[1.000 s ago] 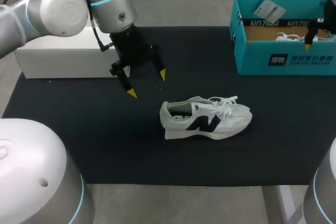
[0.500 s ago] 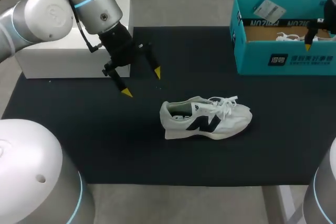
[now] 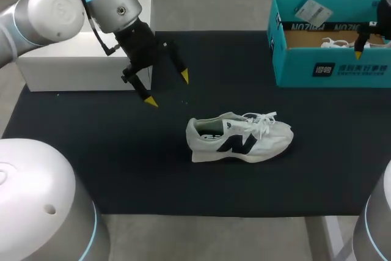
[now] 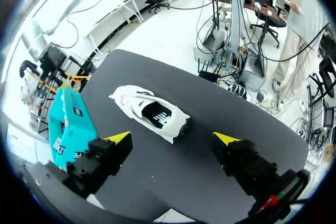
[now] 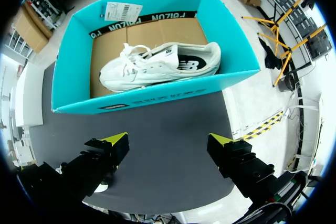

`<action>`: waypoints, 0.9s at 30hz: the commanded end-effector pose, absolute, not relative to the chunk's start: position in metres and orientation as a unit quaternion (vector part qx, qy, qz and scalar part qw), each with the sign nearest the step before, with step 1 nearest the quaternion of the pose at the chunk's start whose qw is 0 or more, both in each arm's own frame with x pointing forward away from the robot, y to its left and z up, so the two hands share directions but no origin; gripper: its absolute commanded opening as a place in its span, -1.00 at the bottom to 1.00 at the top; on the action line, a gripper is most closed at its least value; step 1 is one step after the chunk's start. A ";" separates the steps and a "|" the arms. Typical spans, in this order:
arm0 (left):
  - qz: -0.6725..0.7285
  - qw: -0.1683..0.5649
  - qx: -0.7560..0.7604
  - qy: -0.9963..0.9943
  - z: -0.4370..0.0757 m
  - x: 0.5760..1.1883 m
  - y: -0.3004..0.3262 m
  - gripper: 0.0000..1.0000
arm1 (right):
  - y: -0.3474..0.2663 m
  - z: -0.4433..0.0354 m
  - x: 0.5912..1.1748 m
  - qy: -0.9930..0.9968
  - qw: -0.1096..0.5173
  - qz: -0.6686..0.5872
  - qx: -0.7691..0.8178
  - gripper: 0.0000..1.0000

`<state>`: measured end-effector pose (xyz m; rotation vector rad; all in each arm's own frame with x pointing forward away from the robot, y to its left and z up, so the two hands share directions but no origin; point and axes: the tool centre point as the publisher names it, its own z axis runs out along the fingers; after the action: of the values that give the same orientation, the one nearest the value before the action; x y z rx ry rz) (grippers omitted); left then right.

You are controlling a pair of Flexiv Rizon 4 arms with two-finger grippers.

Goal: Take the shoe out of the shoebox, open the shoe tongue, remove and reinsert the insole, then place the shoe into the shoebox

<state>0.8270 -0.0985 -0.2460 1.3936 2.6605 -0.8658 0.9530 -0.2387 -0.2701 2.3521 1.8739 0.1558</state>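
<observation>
A black mat (image 3: 122,169) covers the table (nearly edge to edge); a plain white box (image 3: 61,73) sits at the mat's far left corner.

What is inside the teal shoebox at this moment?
A white shoe lies inside the shoebox, on its brown cardboard floor. A paper tag sits at the far wall. The floor under the shoe is covered, so anything beneath it cannot be seen.

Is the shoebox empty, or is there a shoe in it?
Not empty: the right wrist view shows a white shoe lying inside the shoebox.
</observation>
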 end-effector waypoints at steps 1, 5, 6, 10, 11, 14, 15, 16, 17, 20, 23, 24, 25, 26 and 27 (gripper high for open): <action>-0.373 0.022 0.294 0.880 -0.240 0.840 -0.092 1.00 | -0.238 -0.270 0.953 0.621 0.065 0.052 0.780 1.00; -0.455 0.043 0.157 0.875 -0.231 0.847 -0.086 1.00 | -0.238 -0.270 0.953 0.621 0.065 0.052 0.780 1.00; -0.460 0.055 0.132 0.876 -0.230 0.847 -0.085 1.00 | -0.238 -0.270 0.953 0.621 0.065 0.052 0.780 1.00; -0.473 0.059 0.072 0.876 -0.235 0.842 -0.084 1.00 | -0.238 -0.270 0.953 0.621 0.065 0.052 0.780 1.00; -0.480 0.060 0.052 0.874 -0.238 0.840 -0.084 1.00 | -0.238 -0.270 0.953 0.621 0.065 0.052 0.780 1.00; -0.489 0.046 0.021 0.871 -0.248 0.833 -0.084 1.00 | -0.238 -0.270 0.953 0.621 0.065 0.052 0.780 1.00; -0.490 0.045 0.016 0.871 -0.250 0.830 -0.085 1.00 | -0.238 -0.270 0.953 0.621 0.065 0.052 0.780 1.00; -0.490 0.047 0.008 0.870 -0.253 0.828 -0.085 1.00 | -0.238 -0.270 0.953 0.621 0.065 0.052 0.780 1.00; -0.490 0.045 -0.002 0.871 -0.255 0.826 -0.085 1.00 | -0.238 -0.270 0.953 0.621 0.065 0.052 0.780 1.00; -0.501 0.046 -0.029 0.864 -0.264 0.821 -0.084 1.00 | -0.238 -0.270 0.953 0.621 0.065 0.052 0.780 1.00; -0.513 0.044 -0.059 0.856 -0.272 0.820 -0.083 1.00 | -0.238 -0.270 0.953 0.621 0.065 0.052 0.780 1.00; -0.516 0.043 -0.067 0.853 -0.275 0.819 -0.082 1.00 | -0.238 -0.270 0.953 0.621 0.065 0.052 0.780 1.00; -0.518 0.042 -0.069 0.852 -0.277 0.819 -0.082 1.00 | -0.238 -0.270 0.953 0.621 0.065 0.052 0.780 1.00; -0.517 0.043 -0.072 0.852 -0.279 0.818 -0.081 1.00 | -0.238 -0.270 0.953 0.621 0.065 0.052 0.780 1.00; -0.517 0.042 -0.076 0.851 -0.281 0.817 -0.080 1.00 | -0.238 -0.270 0.953 0.621 0.065 0.052 0.780 1.00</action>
<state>0.8240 -0.0825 -0.2718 0.2138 2.8082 -1.4945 0.9530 -0.2386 -0.2701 2.3520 1.8741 0.1558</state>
